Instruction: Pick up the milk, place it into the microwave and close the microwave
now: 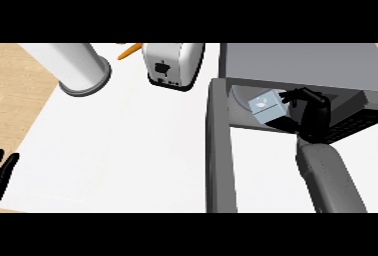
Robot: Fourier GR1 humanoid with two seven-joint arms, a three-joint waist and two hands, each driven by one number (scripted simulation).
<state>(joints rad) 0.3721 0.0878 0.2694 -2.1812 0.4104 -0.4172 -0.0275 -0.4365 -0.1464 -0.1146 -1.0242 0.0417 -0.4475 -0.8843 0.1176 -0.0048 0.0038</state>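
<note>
Looking down at the white counter (125,145), I see my right hand (308,107) reaching into the grey microwave (295,60) that sits at the far right corner. The black fingers (295,96) are curled round the small pale blue milk carton (266,107), which is tilted and sits just inside the open front of the microwave, over the round grey plate (245,97) on its floor. I cannot tell if the carton is touching the plate or is held a bit above it. The grey microwave door (220,150) is swung wide open and sticks out toward the near edge of the counter, just beside my grey right arm (331,180).

My left hand (7,170) shows only at the left edge of the counter, near the front, with its black fingers straight and pointing up, holding nothing.

At the far edge stands a white and silver toaster (173,64), with a bit of an orange thing (130,50) just behind it. A tall white round roll (72,64) stands near the far left corner, on a grey base.
</note>
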